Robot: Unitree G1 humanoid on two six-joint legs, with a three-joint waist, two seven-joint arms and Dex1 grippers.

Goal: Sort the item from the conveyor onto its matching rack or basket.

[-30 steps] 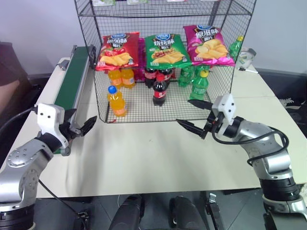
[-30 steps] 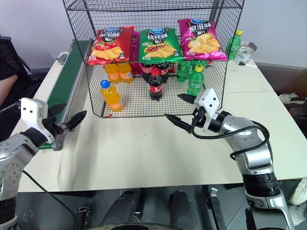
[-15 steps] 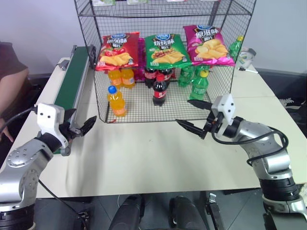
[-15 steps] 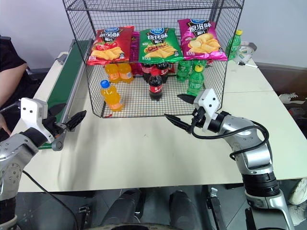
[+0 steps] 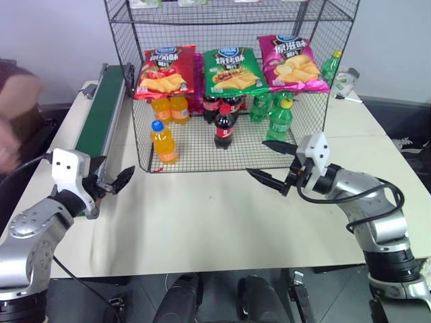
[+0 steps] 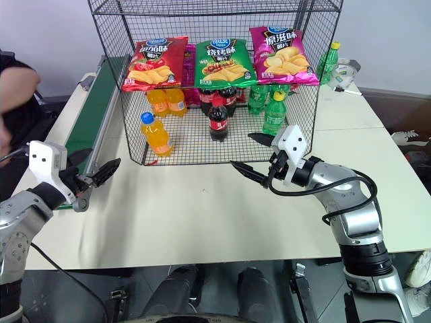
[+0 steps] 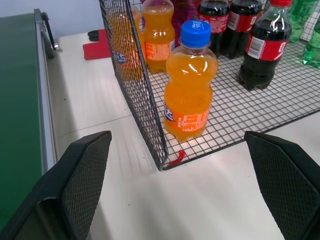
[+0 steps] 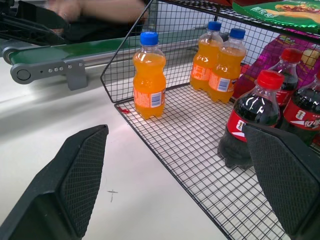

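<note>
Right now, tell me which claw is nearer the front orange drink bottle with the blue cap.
Left. The left claw sits just outside the rack's corner beside the bottle; the right claw hangs farther off.

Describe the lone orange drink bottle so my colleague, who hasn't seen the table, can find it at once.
Start at the tall black wire rack hung with chip bags, and look at its mesh floor. At the front corner nearest the green conveyor stands a small orange drink bottle with a blue cap. It stands alone, forward of the orange pair at the back.
</note>
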